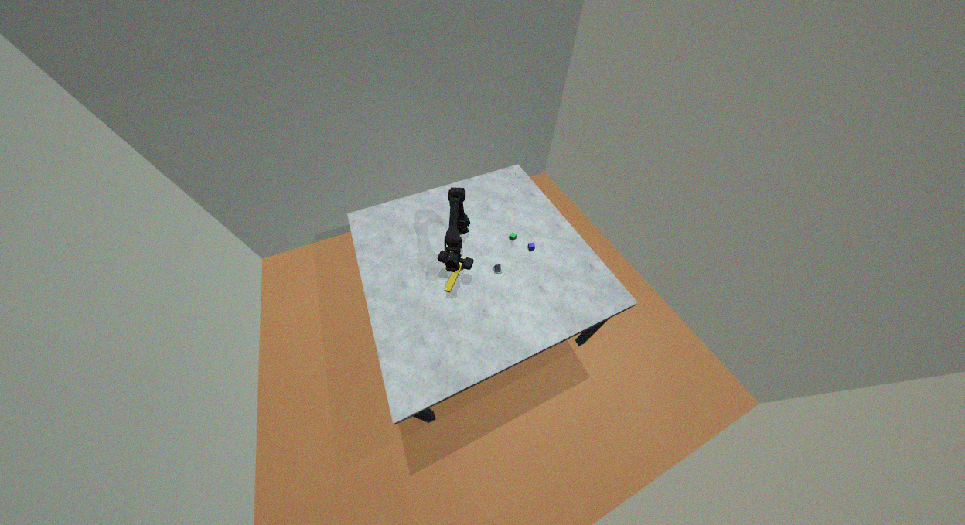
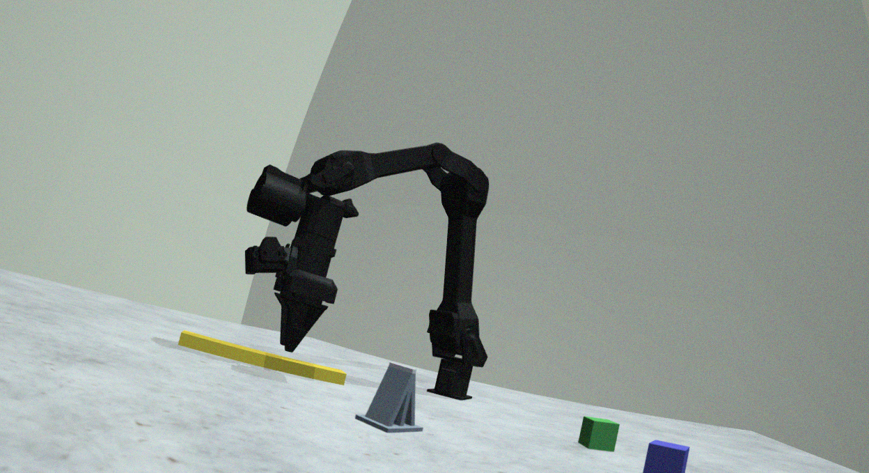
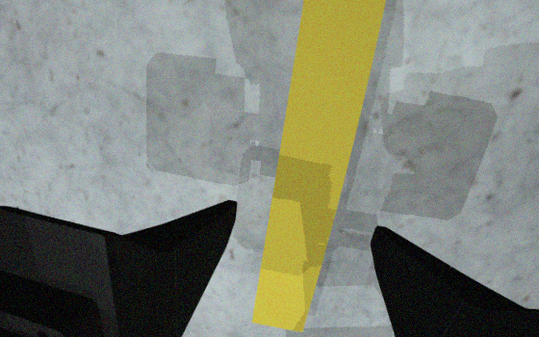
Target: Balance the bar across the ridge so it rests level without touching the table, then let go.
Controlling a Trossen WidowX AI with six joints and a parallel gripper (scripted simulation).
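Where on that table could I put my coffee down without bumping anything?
The near half of the table, in front of the yellow bar, looks bare. So does the right side beyond the blue cube. It is crowded around the open gripper over the bar, the grey ridge and the green cube.

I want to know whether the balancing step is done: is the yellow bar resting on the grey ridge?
No, in the exterior view the yellow bar lies flat on the table, apart from the grey ridge.
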